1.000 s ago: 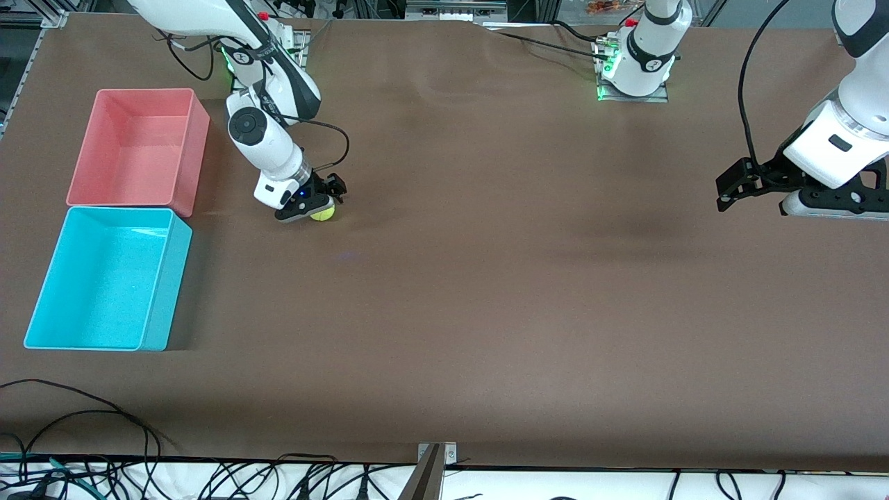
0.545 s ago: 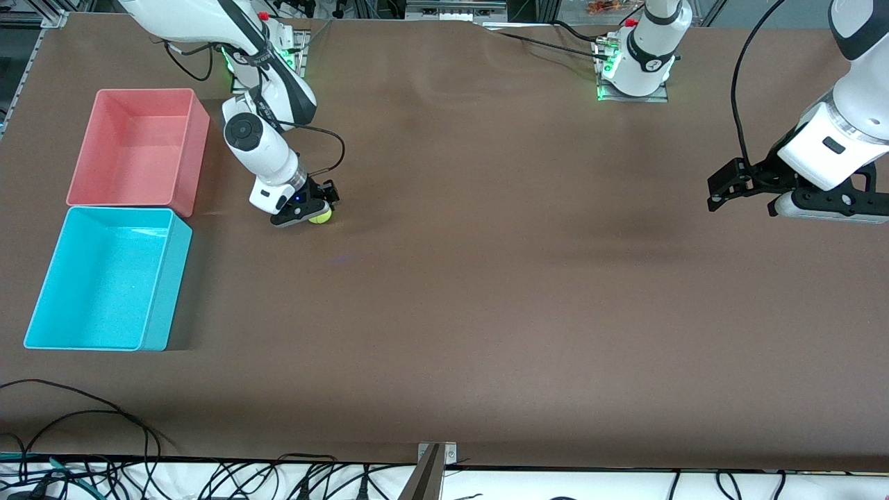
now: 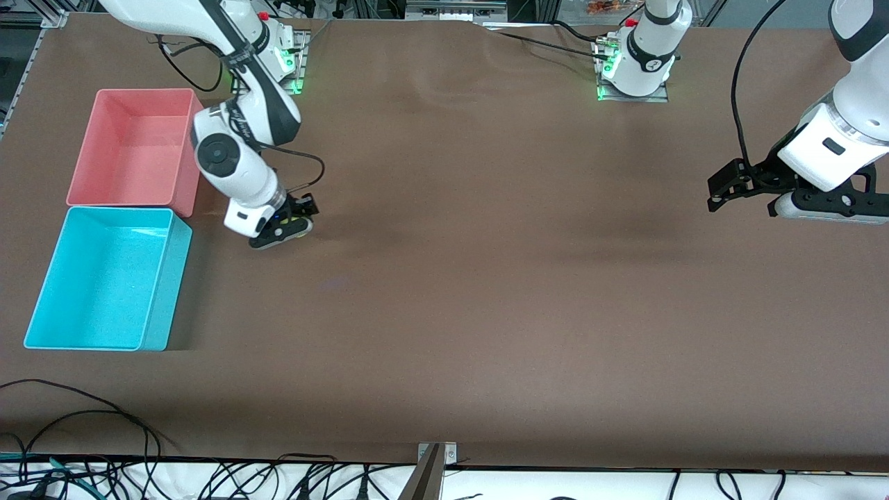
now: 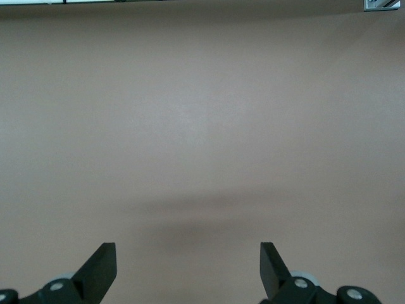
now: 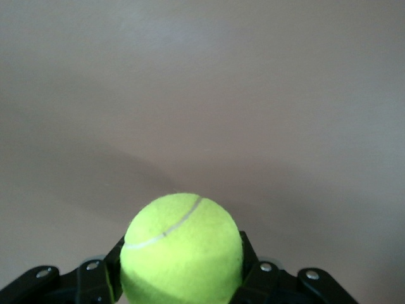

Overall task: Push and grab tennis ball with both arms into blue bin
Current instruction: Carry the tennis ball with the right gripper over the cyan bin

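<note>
Brown cloth covers the table [image 3: 486, 292]. At the right arm's end sit two bins: the pink bin [image 3: 139, 147], and touching it on the side nearer the front camera, the blue bin [image 3: 107, 278], its floor bare. Just beside the bins, the right gripper [image 3: 288, 226] hangs low over the cloth, near the corner where the two bins meet. Its fingers [image 5: 95, 278] are clamped on the tennis ball [image 5: 182, 250], one on each side of it. In the right wrist view the ball fills the space between them, its white seam curving across the top. In the front view only a sliver of yellow-green [image 3: 300, 223] shows under the gripper; whether the ball touches the cloth cannot be told. Well apart, at the table's other end, the left arm waits. The left gripper [image 3: 726, 186] hangs above bare cloth, its fingers [image 4: 101, 266] spread wide with nothing between them but the brown surface below.
</note>
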`<state>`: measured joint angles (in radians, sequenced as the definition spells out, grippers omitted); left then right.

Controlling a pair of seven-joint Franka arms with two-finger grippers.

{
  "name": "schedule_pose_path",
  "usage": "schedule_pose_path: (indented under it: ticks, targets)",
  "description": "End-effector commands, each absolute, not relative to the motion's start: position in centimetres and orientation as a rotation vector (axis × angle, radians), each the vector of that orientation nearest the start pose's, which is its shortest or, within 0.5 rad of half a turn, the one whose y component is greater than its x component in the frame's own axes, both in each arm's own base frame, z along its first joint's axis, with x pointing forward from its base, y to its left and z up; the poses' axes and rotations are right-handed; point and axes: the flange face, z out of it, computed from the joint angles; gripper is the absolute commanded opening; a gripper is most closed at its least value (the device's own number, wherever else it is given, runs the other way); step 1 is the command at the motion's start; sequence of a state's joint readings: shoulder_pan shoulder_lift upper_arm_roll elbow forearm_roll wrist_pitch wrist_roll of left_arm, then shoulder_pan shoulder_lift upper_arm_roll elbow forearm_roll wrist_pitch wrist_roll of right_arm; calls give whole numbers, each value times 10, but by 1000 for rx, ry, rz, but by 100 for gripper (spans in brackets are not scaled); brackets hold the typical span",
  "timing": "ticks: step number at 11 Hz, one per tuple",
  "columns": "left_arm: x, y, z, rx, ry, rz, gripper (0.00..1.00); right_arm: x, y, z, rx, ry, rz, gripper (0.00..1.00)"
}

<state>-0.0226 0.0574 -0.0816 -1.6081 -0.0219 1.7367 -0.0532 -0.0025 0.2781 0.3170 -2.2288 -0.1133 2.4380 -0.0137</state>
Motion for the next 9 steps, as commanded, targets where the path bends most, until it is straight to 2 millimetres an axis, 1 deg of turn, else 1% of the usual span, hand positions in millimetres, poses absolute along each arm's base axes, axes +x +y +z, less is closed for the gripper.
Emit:
schedule_pose_path:
  ticks: [1, 2, 3, 5, 6, 7, 8, 9]
  targets:
    - [585, -64, 593, -3188, 111, -122, 100, 557, 112, 311, -3093, -759, 163, 41]
    - [585, -64, 593, -3188, 111, -120, 100, 570, 87, 329, -3091, -793, 183, 41]
    - [585, -64, 593, -3187, 116, -120, 100, 580, 61, 339, -3090, -825, 169, 41]
    - [585, -66, 592, -3179, 120, -116, 100, 591, -4, 355, -3103, -857, 143, 41]
    - [584, -69, 593, -3177, 130, -113, 100, 592, -34, 356, -3106, -868, 149, 41]
    - [583, -72, 593, -3174, 143, -113, 100, 589, -63, 350, -3106, -871, 175, 41]
    - [583, -72, 593, -3171, 193, -112, 100, 587, -88, 342, -3097, -879, 200, 41]
    - [583, -72, 594, -3168, 227, -117, 100, 583, -114, 327, -3081, -868, 232, 41]
